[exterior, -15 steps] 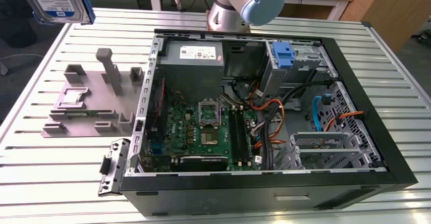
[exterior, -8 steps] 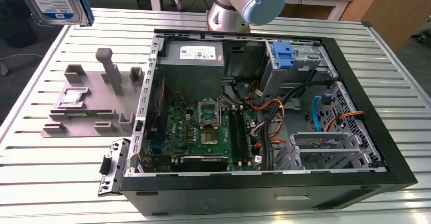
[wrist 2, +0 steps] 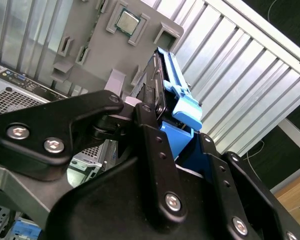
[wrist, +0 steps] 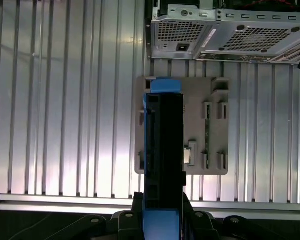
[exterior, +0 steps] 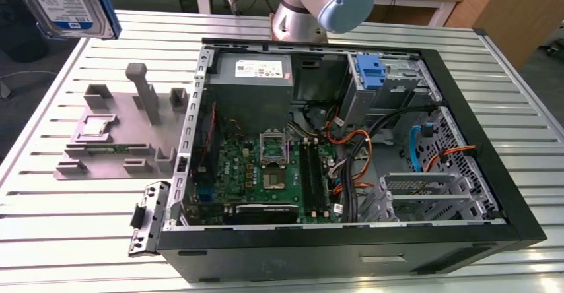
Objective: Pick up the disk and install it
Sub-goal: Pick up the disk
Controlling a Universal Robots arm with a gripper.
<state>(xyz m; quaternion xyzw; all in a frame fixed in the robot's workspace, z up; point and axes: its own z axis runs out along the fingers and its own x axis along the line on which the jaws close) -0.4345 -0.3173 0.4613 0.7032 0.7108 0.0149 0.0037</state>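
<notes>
Item: the disk point(exterior: 66, 2), hanging clear above the grey fixture tray point(exterior: 115, 134), which is lying by the slatted table point(exterior: 53, 240) edge on the exterior view's left. The gripper point(wrist 2: 157, 102) is pinching the disk edge-on across its flat faces. Handling judgement: the carry is calling for a firm, square hold and height over the computer case point(exterior: 352, 247) wall, with loose cables point(exterior: 357, 151) crowding the case's drive-bay corner as a likely obstruction.

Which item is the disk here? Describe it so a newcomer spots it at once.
Start at the open computer case, then the grey fixture plate on the exterior view's left of it. Beyond that plate, in the view's upper left corner, the claw holds the disk off the table. It alone pairs a silver, white-and-blue-labelled face with a blue frame; the case's blue bracket is bare.
</notes>
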